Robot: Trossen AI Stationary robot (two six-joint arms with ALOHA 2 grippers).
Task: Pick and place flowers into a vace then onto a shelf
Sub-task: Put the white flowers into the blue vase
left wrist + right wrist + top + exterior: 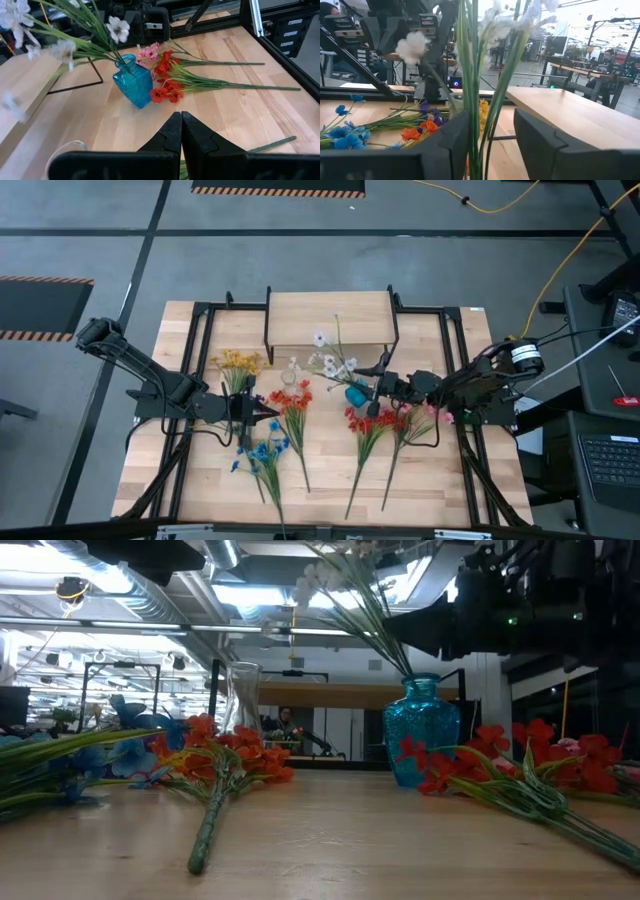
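Observation:
White flowers (330, 365) stand with their green stems in a blue glass vase (356, 393), which rests upright on the table in front of the shelf (328, 318). My right gripper (378, 390) is level at the vase's right, above its neck, and open. The stems (477, 100) pass between its fingers, close to one of them. My left gripper (270, 418) hangs shut over the table's left middle and holds nothing. Its shut tips (181, 125) point toward the blue vase (132, 82). Loose flowers lie flat on the table. My right gripper has the white flowers' stems (475, 130) between its open fingers, coming level from the table's right and lying across them. The stems run right beside one finger (447, 145); I cannot tell whether it touches them. The other finger stands clear.
A clear glass vase (243, 695) stands left of the blue one. Orange-red (293, 400), yellow (238, 362) and blue (262, 452) sprays lie at centre left. Red (365, 425) and pink (435, 412) sprays lie under the right arm. Flower stems reach over the near part of the table.

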